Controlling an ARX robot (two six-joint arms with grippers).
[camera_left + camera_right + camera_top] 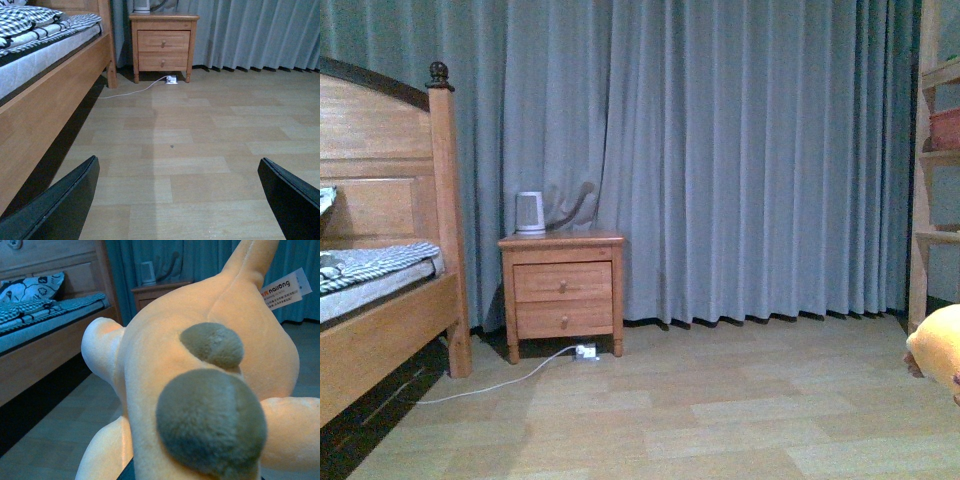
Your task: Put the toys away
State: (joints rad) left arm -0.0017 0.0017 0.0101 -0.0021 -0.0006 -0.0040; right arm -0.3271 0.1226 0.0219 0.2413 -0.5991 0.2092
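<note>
The left pincer point(177, 160) gapes wide and empty above the floor point(200, 135). Whether the right pincer grips I cannot tell; the plush animal point(200, 365) crowds its camera, toward the floor's right edge. Best to confirm the hold before carrying.

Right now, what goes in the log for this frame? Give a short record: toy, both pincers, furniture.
toy: orange-yellow plush, at the right edge of the front view, filling the right wrist view
left pincer: open, empty, over the floor
right pincer: hidden behind the plush; grip unreadable
furniture: bed on the left, nightstand with white device beside it, grey curtain behind
</note>
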